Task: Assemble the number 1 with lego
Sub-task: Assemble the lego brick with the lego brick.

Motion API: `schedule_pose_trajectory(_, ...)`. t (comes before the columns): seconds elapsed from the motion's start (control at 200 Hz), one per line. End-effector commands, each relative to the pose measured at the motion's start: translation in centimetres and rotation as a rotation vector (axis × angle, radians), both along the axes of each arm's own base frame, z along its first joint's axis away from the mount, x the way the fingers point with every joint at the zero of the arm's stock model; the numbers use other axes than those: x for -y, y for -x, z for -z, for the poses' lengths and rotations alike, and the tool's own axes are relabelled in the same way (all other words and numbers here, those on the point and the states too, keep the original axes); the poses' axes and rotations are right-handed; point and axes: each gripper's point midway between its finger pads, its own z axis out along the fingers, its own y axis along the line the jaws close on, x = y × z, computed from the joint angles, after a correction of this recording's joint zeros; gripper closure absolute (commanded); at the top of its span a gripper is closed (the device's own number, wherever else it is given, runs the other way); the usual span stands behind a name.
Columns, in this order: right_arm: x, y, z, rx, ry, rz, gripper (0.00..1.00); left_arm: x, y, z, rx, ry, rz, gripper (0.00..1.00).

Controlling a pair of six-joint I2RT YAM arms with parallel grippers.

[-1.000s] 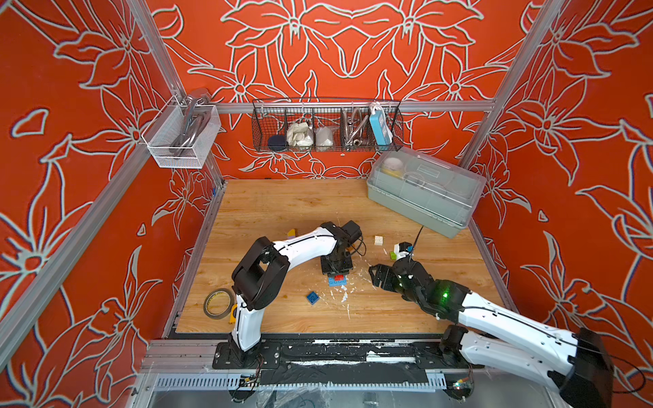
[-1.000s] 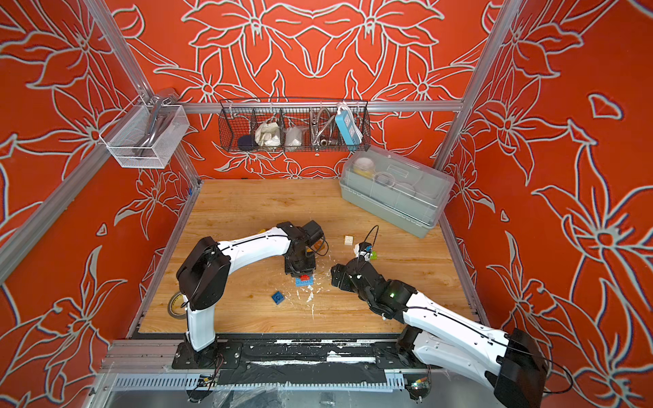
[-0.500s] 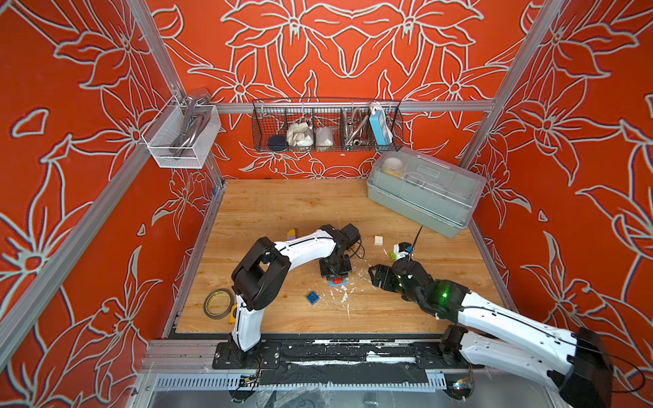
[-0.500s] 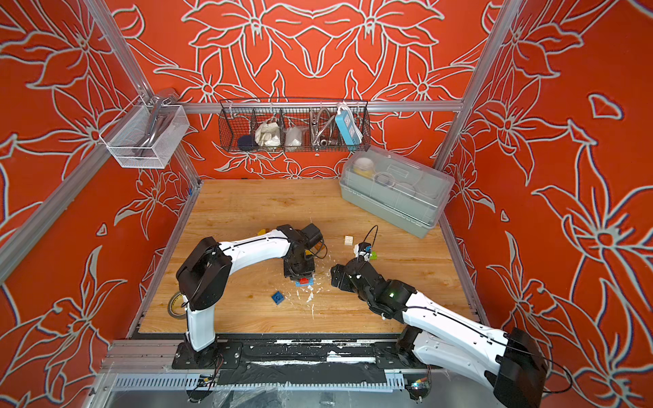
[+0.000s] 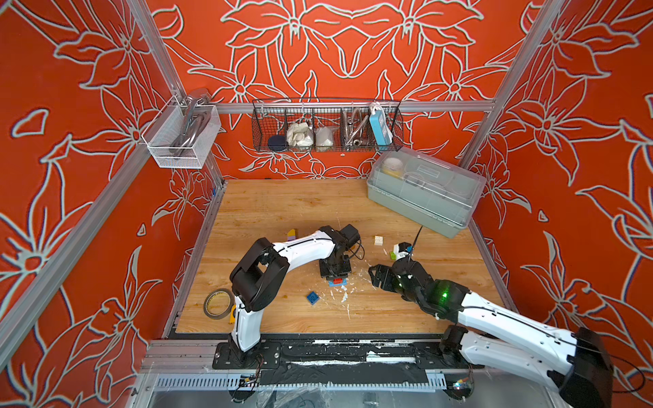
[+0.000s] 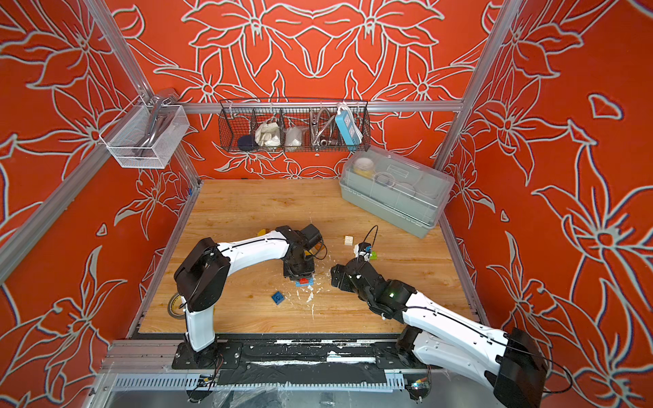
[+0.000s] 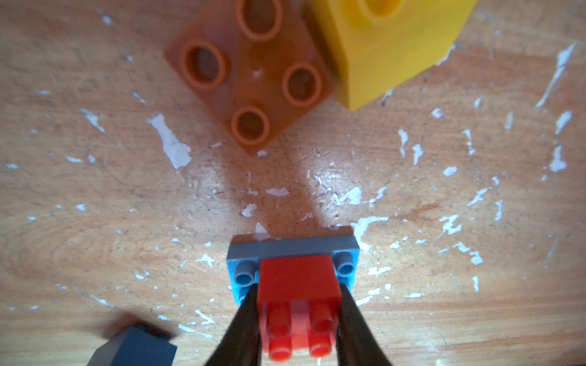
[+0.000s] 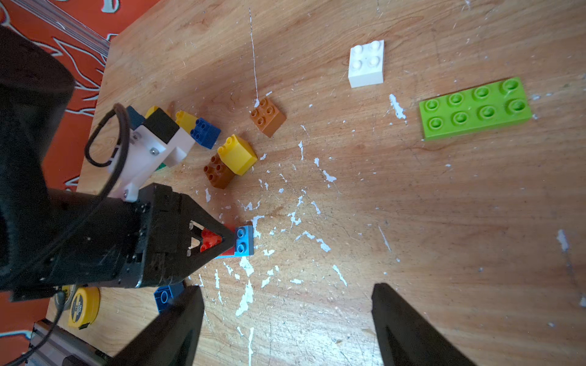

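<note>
My left gripper (image 7: 298,317) is shut on a red square brick (image 7: 298,285), studs toward the camera. The brick rests on a light blue flat plate (image 7: 293,247) lying on the table. In both top views the left gripper (image 5: 335,277) points down at this pair (image 6: 304,281). My right gripper (image 8: 287,288) stands open over bare wood, nothing between its fingers, just right of the plate (image 8: 244,240). Loose lego lies around: a brown brick (image 7: 250,73), a yellow brick (image 7: 390,47), a dark blue brick (image 5: 312,297), a white brick (image 8: 366,63) and a lime plate (image 8: 475,107).
White flecks of debris litter the wood around the plate. A tape roll (image 5: 218,303) lies at the front left, with a yellow tape measure (image 8: 79,305) beside it. A lidded grey storage box (image 5: 424,190) fills the back right corner. Wire baskets (image 5: 327,127) hang on the back wall.
The left arm has settled very slightly lower with the red brick held. The right arm has not moved.
</note>
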Motion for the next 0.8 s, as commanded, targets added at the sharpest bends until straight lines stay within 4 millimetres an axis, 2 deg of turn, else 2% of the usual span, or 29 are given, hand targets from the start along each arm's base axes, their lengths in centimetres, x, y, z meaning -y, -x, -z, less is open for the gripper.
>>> schedule_pose_trajectory(0.0, -0.03, -0.19, -0.23, 0.007, -0.003, -0.001, 0.12, -1.38, 0.22, 1.01, 0.016, -0.071, 0.028, 0.93)
schedule_pose_trajectory(0.791, -0.18, -0.15, -0.22, 0.005, -0.007, -0.007, 0.12, -1.06, 0.55, 1.44, -0.024, -0.102, -0.056, 0.95)
